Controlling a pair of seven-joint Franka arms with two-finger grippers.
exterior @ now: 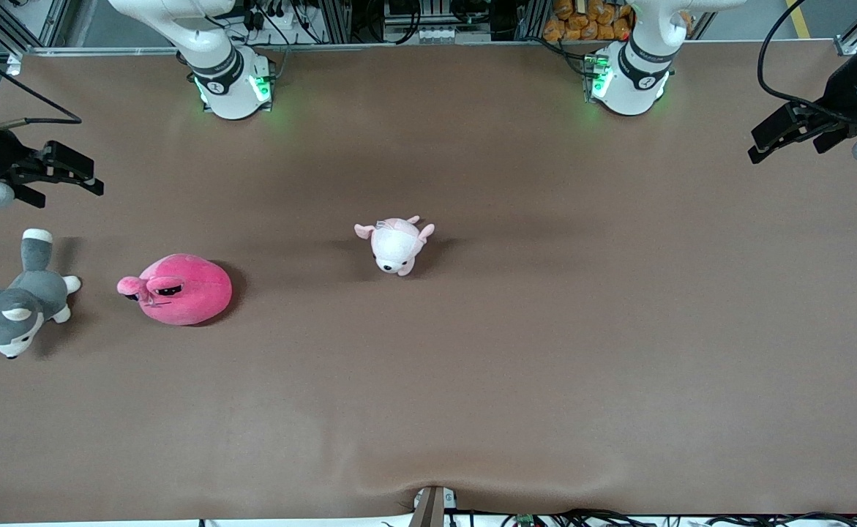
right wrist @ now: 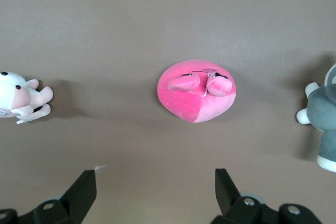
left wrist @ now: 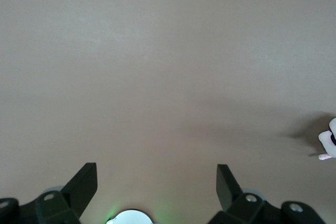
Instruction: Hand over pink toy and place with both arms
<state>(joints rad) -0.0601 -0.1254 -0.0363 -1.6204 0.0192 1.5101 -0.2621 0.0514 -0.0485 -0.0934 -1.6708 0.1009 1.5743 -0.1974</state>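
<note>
While it lies on the brown counter (exterior: 472,380) toward the right arm's end, the hot-pink round plush toy (exterior: 179,289) has a grey-and-white husky plush (exterior: 22,307) beside it and a small pale-pink-and-white animal plush (exterior: 397,245) near mid-counter, farther from the front camera. Nothing covers it. Right hand (exterior: 69,176) hangs spread wide, empty, over that end; left hand (exterior: 790,135) likewise released, waiting over its own end.
</note>
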